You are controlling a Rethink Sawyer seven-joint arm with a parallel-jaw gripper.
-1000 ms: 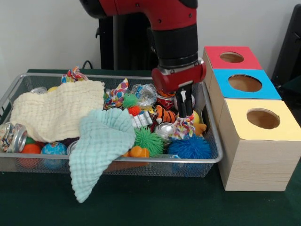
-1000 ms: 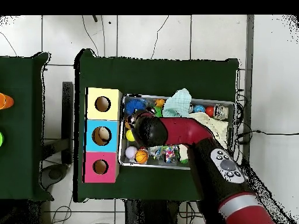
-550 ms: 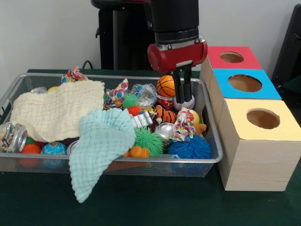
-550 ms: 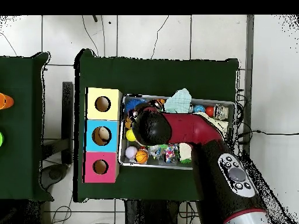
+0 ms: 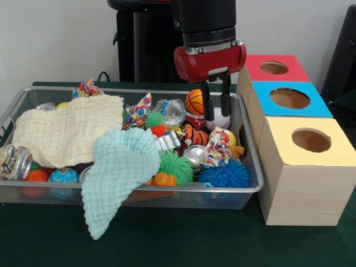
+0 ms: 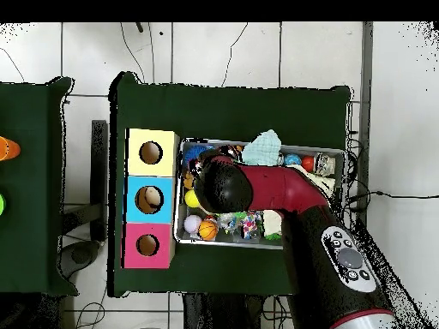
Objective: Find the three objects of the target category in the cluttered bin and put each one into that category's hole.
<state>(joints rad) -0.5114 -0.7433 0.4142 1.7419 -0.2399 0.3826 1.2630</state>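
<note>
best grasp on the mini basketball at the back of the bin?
Take the basketball from straight above, across its round middle. Its top is exposed; a baseball and other toys crowd its sides. The open gripper hangs just beside it, so a short sideways shift should do.

wire bin (image 5: pixel 253 186) of jumbled toys beside three-holed box (image 5: pixel 311 183)

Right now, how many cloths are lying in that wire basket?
2: a cream cloth spread over the left side, and a mint-green cloth draped over the front rim. More may be buried.
</note>
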